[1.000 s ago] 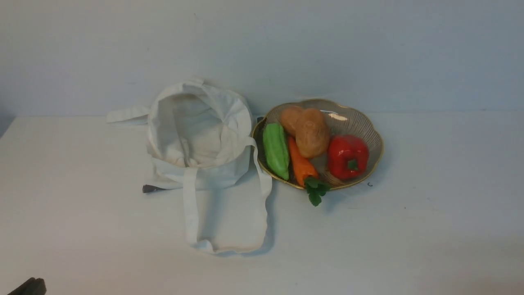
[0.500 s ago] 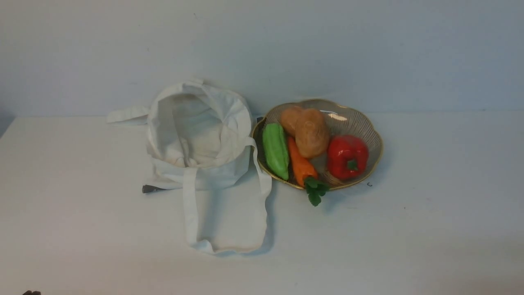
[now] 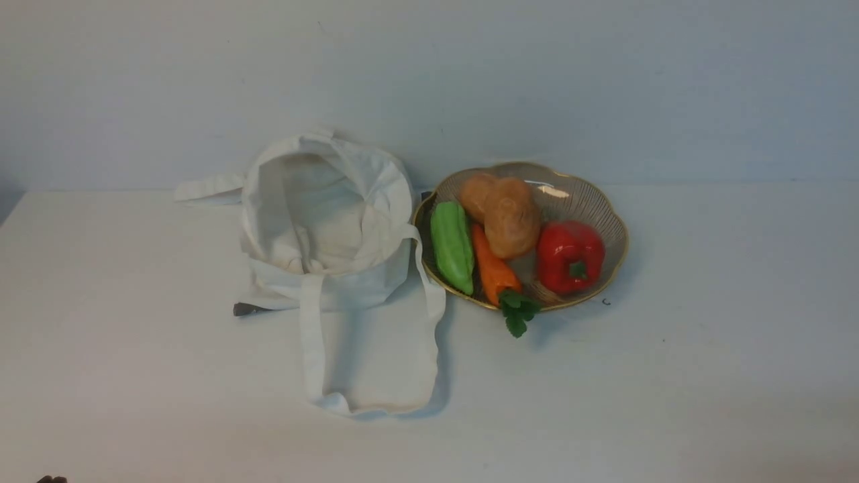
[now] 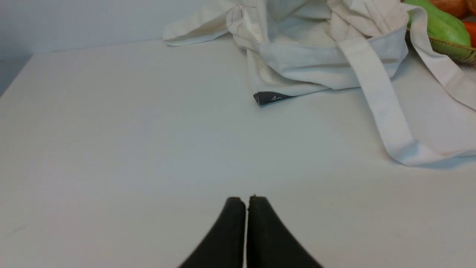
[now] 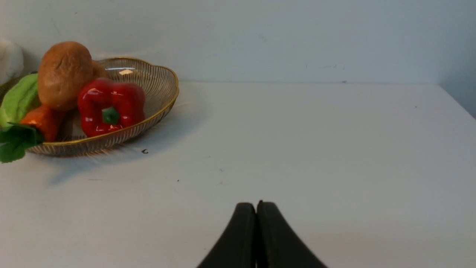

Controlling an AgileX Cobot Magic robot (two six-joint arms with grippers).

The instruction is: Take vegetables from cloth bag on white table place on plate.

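Note:
The off-white cloth bag (image 3: 329,221) stands open on the white table (image 3: 134,349), and its inside shows only cloth. Right beside it, the ribbed gold-rimmed plate (image 3: 597,201) holds two tan potatoes (image 3: 511,216), a carrot (image 3: 493,268), a red bell pepper (image 3: 569,256) and a green vegetable (image 3: 451,245). My left gripper (image 4: 246,201) is shut with nothing in it, low over bare table, short of the bag (image 4: 319,56). My right gripper (image 5: 256,206) is also shut and empty, well to the side of the plate (image 5: 163,89).
The bag's long strap handles (image 3: 312,342) lie across the table toward me. A dark tag (image 4: 267,98) sticks out at the bag's corner. A pale wall (image 3: 604,80) closes off the table's far edge.
The dark tip of the left gripper has slid out of the front view's lower left corner, leaving only a sliver. The bag, plate and vegetables have not moved.

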